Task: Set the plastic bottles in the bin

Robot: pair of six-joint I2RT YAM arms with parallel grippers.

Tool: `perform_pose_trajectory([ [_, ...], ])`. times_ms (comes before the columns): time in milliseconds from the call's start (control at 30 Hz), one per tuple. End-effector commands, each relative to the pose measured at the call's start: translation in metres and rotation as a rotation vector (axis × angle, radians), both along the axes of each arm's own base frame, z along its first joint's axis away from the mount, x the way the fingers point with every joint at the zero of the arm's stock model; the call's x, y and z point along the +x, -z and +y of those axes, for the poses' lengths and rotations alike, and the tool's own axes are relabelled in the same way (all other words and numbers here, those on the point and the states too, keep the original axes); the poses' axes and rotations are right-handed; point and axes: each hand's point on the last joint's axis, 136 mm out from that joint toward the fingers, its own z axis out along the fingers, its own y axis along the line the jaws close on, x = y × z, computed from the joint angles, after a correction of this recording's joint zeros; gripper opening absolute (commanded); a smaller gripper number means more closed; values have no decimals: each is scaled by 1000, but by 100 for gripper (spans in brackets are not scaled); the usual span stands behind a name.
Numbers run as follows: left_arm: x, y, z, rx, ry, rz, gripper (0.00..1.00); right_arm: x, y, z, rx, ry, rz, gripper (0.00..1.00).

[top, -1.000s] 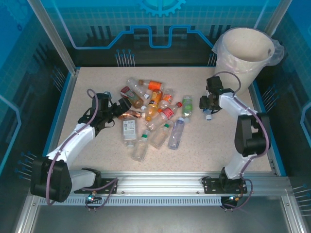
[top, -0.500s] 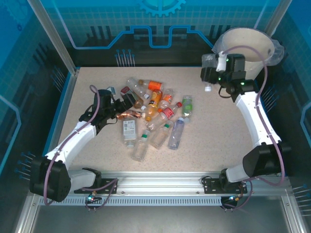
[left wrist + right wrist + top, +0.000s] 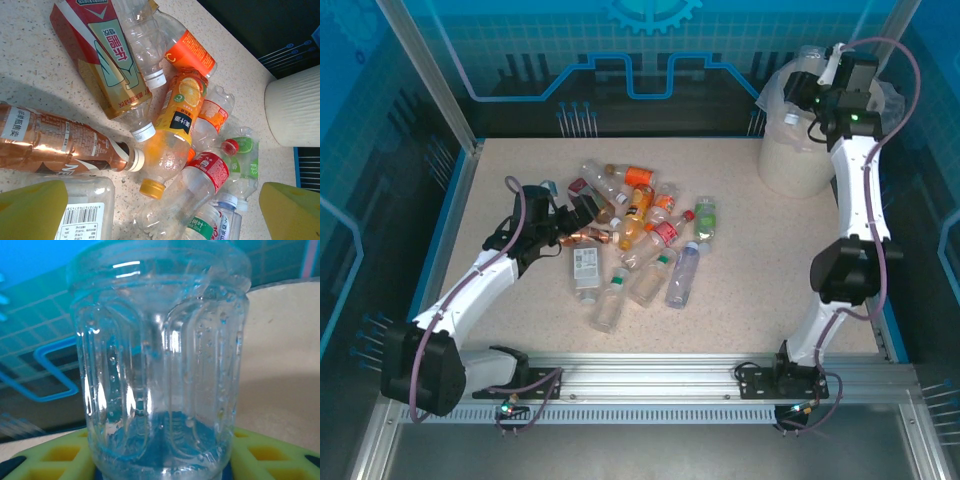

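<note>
Right fingers (image 3: 272,456) tight around a clear bottle (image 3: 160,365) over the bin (image 3: 795,165) (left fingers (image 3: 30,210) wide apart)

Table (image 3: 740,300) beige, fine dark speckle. Bin (image 3: 295,107) cream-white, ribbed. Tall bottle (image 3: 102,60) red and gold label; brown bottle (image 3: 50,142) coppery wrap, white cap; juice bottle (image 3: 175,130) orange, yellow cap; fluted bottle (image 3: 160,365) clear, colourless. Rear wall (image 3: 650,40) blue, grid-lined
</note>
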Motion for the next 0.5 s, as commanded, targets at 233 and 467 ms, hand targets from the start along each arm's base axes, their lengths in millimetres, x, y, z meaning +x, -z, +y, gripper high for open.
perform_pose_trajectory([
  [233,-7,-4,4,13,-25,3,99,32,-9,-41,216,91,-28,44],
  [467,-6,1,4,15,-24,16,99,54,4,-50,162,123,-62,45],
])
